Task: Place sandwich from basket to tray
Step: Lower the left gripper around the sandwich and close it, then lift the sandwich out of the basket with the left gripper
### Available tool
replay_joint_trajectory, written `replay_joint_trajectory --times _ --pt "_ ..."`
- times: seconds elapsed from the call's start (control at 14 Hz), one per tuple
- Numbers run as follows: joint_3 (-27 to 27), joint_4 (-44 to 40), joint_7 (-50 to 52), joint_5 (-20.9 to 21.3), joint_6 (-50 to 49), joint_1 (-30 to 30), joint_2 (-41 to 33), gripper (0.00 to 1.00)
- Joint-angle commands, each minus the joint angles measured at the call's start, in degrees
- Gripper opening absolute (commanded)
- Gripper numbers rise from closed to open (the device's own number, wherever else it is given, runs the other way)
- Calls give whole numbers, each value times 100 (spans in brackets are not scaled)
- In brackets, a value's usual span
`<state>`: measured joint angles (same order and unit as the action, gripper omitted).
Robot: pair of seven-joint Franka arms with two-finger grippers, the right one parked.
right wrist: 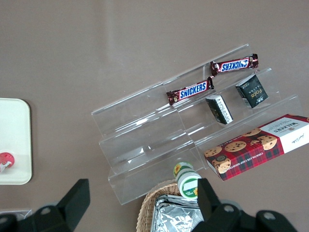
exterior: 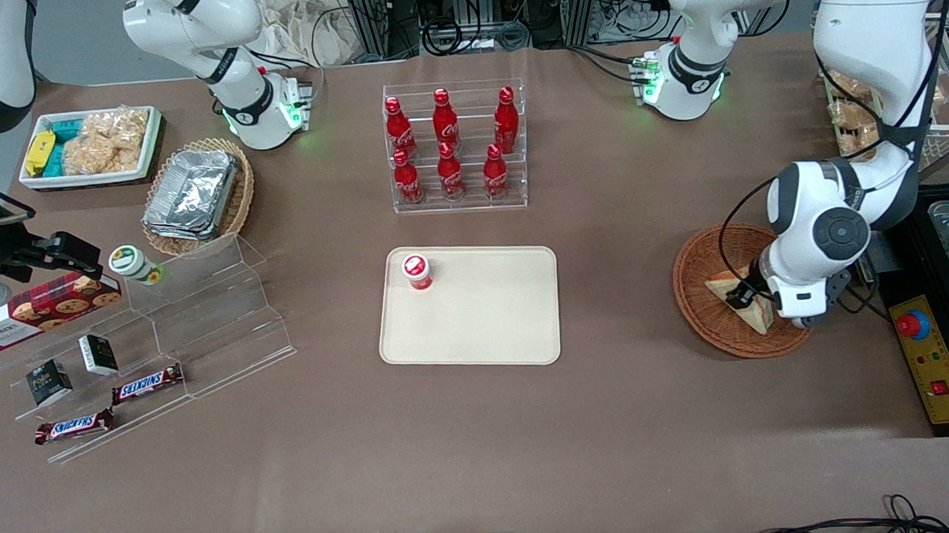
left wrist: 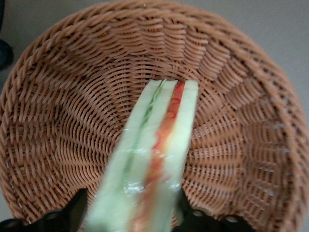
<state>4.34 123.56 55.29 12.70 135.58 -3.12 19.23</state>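
Observation:
The sandwich [exterior: 722, 288], a pale bread wedge with an orange-red and a green filling stripe, is in the round reddish-brown wicker basket [exterior: 692, 279] toward the working arm's end of the table. My left gripper [exterior: 748, 295] is down in the basket, shut on the sandwich. In the left wrist view the sandwich [left wrist: 159, 145] fills the gap between the dark fingers [left wrist: 77, 210] of the gripper [left wrist: 131, 215], over the basket's woven floor [left wrist: 72, 111]. The beige tray [exterior: 484, 329] lies at the table's middle, apart from the basket.
A small red-capped cup [exterior: 417, 271] stands on one tray corner. A clear rack of red bottles [exterior: 456, 145] stands farther from the camera than the tray. An acrylic stepped stand [exterior: 200, 308] with snacks, an oval basket of foil containers [exterior: 196, 193] and a white snack bin [exterior: 91, 146] lie toward the parked arm's end.

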Motion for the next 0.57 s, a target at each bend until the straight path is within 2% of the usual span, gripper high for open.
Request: replay_joint_trajectory --times 0.0,0.21,0.29,0.43,0.5 --pt "93 -85 27 198 -407 22 -68 0" --pt "111 -760 -553 93 -1372 -4 -261 0" --pt "154 -1059 -729 -81 -1785 -4 -305 0" --pt "365 -1578 -1447 -800 -2411 -22 -515 0" --pt "461 -1832 -1686 -969 -2762 -13 -577 0"
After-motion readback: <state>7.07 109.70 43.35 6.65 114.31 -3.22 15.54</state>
